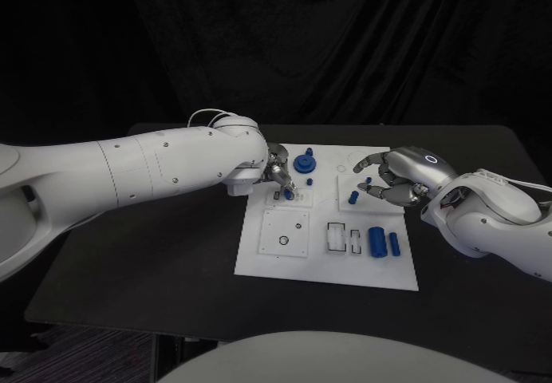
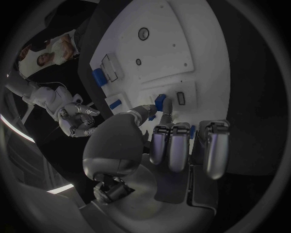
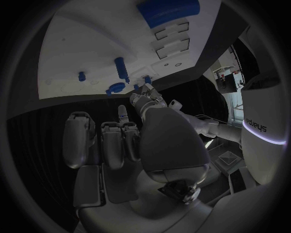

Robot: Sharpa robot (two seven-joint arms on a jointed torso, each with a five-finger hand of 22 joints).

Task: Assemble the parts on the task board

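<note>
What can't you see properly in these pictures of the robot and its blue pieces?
- Head view: whether the left hand grips the small blue part below it; its fingers cover the spot.
- Left wrist view: the blue piece is partly behind the fingertips.
- Right wrist view: the big blue part is cut by the circle's rim.
- Head view: the task board holes are too small to read.

White task board [image 1: 288, 263] (blue parts [image 1: 384, 241] aboard)

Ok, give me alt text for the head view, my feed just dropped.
The left hand has its fingers on a small blue part at the far left of the white task board. The right hand hovers over the board's far right, fingers curled, near another small blue piece; two blue blocks lie nearer.
</note>
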